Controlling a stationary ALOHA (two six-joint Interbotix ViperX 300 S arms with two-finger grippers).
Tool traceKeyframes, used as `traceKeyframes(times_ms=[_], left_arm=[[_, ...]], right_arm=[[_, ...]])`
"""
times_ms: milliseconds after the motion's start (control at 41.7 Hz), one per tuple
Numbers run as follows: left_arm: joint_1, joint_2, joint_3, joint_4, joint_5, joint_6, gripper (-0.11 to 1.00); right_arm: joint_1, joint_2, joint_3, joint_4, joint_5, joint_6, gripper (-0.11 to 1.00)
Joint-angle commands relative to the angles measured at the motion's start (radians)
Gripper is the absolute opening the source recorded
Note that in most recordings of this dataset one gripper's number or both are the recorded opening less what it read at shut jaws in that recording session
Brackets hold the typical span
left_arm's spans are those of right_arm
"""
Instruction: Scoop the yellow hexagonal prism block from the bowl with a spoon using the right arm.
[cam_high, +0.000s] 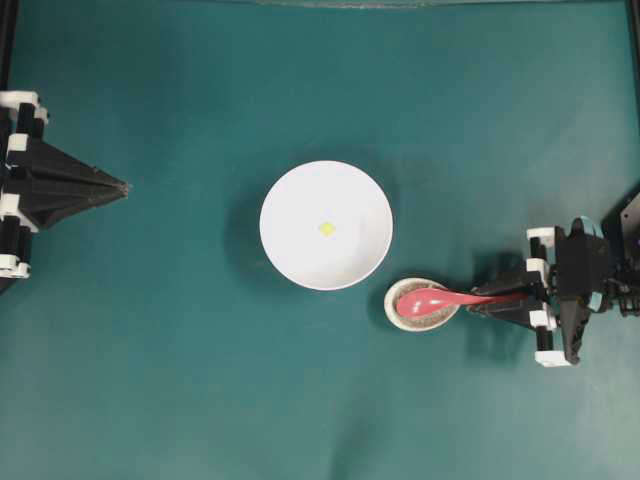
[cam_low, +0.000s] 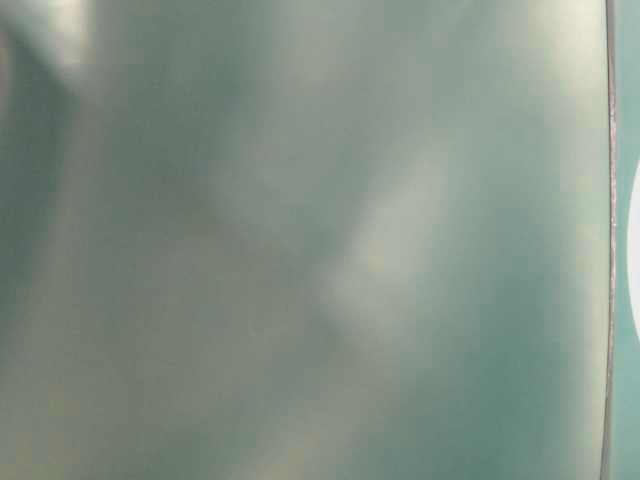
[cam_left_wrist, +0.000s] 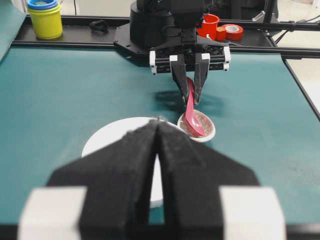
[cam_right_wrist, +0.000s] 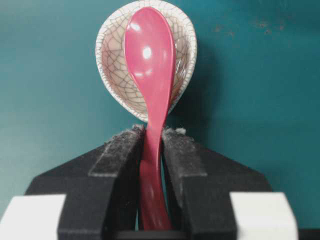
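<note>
One tiny, likely light block (cam_high: 327, 228) sits mid-bowl (cam_high: 290, 195), while the right claw (cam_right_wrist: 153, 137) grips the glossy, probably slippery spoon (cam_right_wrist: 149, 60) by its handle; left claw (cam_left_wrist: 159, 131) clenched empty.

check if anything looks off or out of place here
Nothing on the table looks spilled or damaged. The yellow block sits in the white bowl, and the right gripper has its jaws shut on the handle of the red spoon, whose scoop lies in the spoon rest. Only the table-level view is odd: a blurred teal wash.
</note>
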Motion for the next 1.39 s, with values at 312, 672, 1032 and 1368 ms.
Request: traceKeyframes(times_ms=[312,672,1032,1368], left_arm=[[-0.002,0.006,-0.017,0.003,-0.006,0.0,0.0],[-0.002,0.006,-0.017,0.003,-0.005,0.0,0.0],[-0.002,0.006,-0.017,0.002,-0.005,0.002,0.0],[-0.002,0.006,-0.017,0.002,-0.006,0.0,0.0]], right_arm=[[0.002,-0.017,-0.009,0.003,0.0,0.0,0.41],[-0.026,-0.017,-0.017,0.003,-0.005,-0.023,0.46],[-0.028,-0.017,-0.032,0.003,0.006,-0.054,0.46],[-0.026,-0.017,-0.032,0.003,0.025,-0.057,0.46]])
